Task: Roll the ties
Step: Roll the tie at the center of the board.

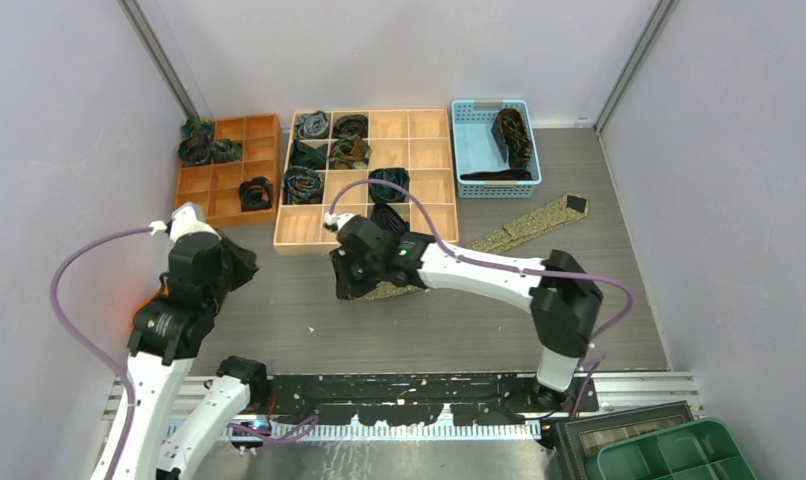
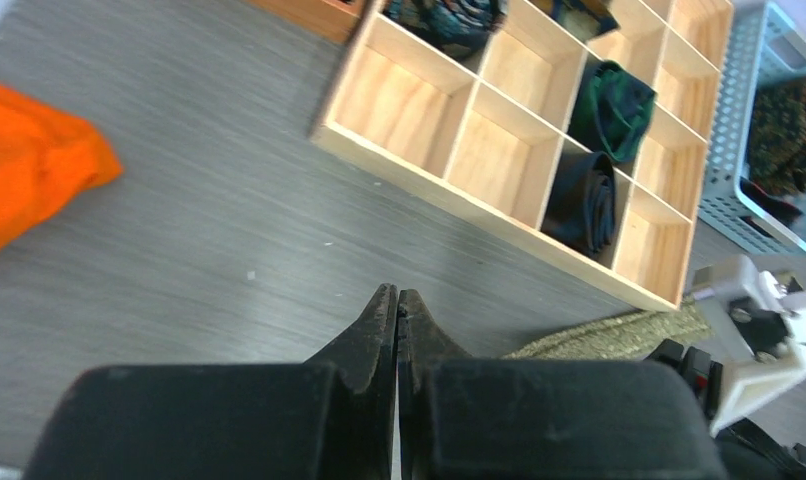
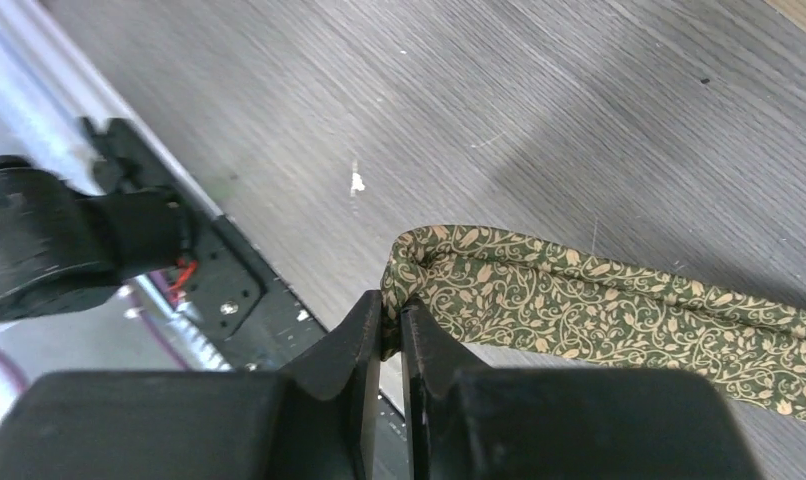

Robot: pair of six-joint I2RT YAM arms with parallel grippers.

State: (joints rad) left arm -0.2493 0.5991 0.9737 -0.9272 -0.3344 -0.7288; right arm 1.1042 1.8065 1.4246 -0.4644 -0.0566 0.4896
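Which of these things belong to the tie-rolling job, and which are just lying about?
Job: olive-gold tie, pinched by the right gripper; rolled ties in the wooden tray and orange tray; dark ties in the blue basket.
Lying about: orange thing; green bin at the near edge.

Top cam: fixed high behind the arm bases, tilted down and forward, whole table point(image 1: 379, 330) in frame. Left wrist cam: fairly low, looks past the left gripper point(image 2: 397, 295) obliquely across to the wooden tray point(image 2: 399, 110) and blue basket point(image 2: 724, 150); top cam covers both. Right wrist cam: held well above the tabletop, looks past the right gripper point(image 3: 391, 305) at the olive tie point(image 3: 599, 300), base rail point(image 3: 219, 290) at left. Tie shows in all three.
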